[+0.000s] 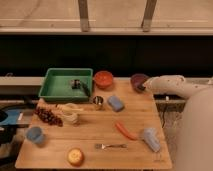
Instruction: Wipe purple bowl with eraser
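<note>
The dull-purple bowl (pixel 136 80) stands at the far right edge of the wooden table (pixel 90 135), right of the orange-red bowl (pixel 104 79). My white arm reaches in from the right, and my gripper (pixel 143 86) is at the bowl's right front rim, touching or just over it. The eraser does not show; it is hidden at the gripper or out of view. A small dark object (pixel 76 84) lies in the green tray (pixel 60 91), too small to identify.
A light-blue pad (pixel 116 103) and a metal cup (pixel 98 102) sit mid-table. A carrot (pixel 126 131), a fork (pixel 110 146) and a tipped blue cup (pixel 150 139) lie in front. Grapes (pixel 47 116), a banana (pixel 70 112), a blue cup (pixel 34 135) and an orange fruit (pixel 75 156) are on the left.
</note>
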Available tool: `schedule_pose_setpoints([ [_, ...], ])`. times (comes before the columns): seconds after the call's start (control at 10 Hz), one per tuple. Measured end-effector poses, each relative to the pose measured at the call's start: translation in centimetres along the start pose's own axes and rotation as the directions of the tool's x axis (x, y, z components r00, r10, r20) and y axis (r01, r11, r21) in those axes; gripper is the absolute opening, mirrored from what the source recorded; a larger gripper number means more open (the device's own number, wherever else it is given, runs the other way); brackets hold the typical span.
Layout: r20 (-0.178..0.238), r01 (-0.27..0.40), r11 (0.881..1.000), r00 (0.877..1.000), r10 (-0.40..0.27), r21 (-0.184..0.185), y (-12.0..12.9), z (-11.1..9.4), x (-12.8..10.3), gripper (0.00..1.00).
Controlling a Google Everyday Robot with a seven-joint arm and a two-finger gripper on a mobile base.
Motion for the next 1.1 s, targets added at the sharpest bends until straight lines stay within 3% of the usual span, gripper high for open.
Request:
schedule_pose_setpoints([
  [0.2, 0.012, -0.012, 1.0, 1.0, 0.012, -0.009, 0.3, 0.2, -0.9, 0.0],
  [0.5, 0.002, -0.015, 0.999, 1.0, 0.015, -0.04, 2.8, 2.0, -2.4, 0.0],
  [0.8, -0.031, 0.019, 0.998, 0.999, -0.021, -0.057, 5.4, 3.4, -1.0, 0.0],
  [1.1, -0.061, 0.052, 0.997, 0.997, -0.056, -0.063, 5.5, 3.1, 1.1, 0.0],
])
